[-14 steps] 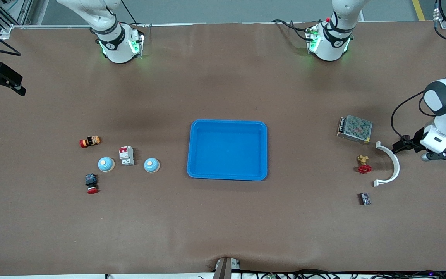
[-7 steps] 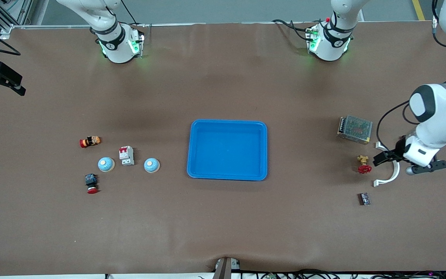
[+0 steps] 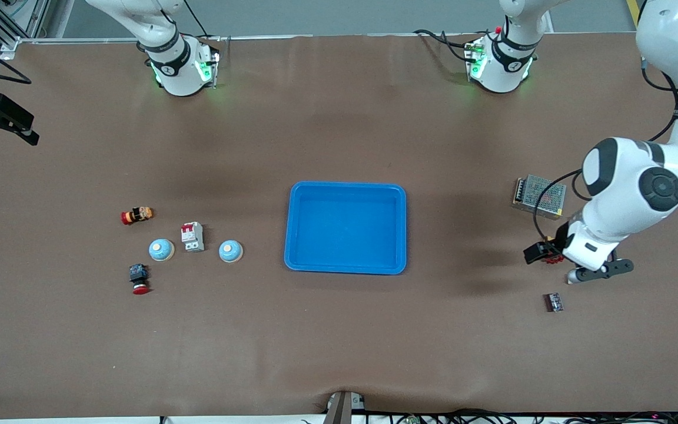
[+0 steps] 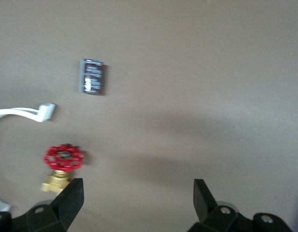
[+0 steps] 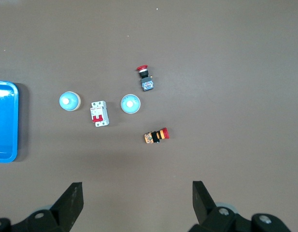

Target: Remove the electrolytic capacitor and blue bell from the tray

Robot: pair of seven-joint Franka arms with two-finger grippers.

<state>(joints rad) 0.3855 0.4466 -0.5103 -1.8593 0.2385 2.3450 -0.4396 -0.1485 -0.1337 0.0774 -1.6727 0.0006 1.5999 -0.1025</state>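
Note:
The capacitor (image 3: 554, 302) (image 4: 93, 76) is a small dark block with pale print, lying flat at the left arm's end of the table, nearer the front camera than the red-handled brass valve (image 4: 63, 158). Two pale blue dome bells (image 3: 161, 249) (image 3: 231, 251) sit at the right arm's end, and both also show in the right wrist view, bell (image 5: 69, 101) and bell (image 5: 130, 104). My left gripper (image 3: 542, 254) (image 4: 136, 186) hangs open and empty over the table beside the valve. My right gripper (image 5: 136, 193) waits open and empty, high above the bells.
A blue tray (image 3: 345, 185) (image 5: 13, 121) lies mid-table. A white circuit breaker (image 3: 192, 237) stands between the bells, with a red push button (image 3: 139, 278) and an orange-red switch (image 3: 136, 215) nearby. A metal mesh box (image 3: 539, 195) and a white curved strip (image 4: 23, 113) lie near the valve.
The left arm has swung from beside the white curved strip toward the tray, and its gripper now hangs over the valve. The right arm has not moved.

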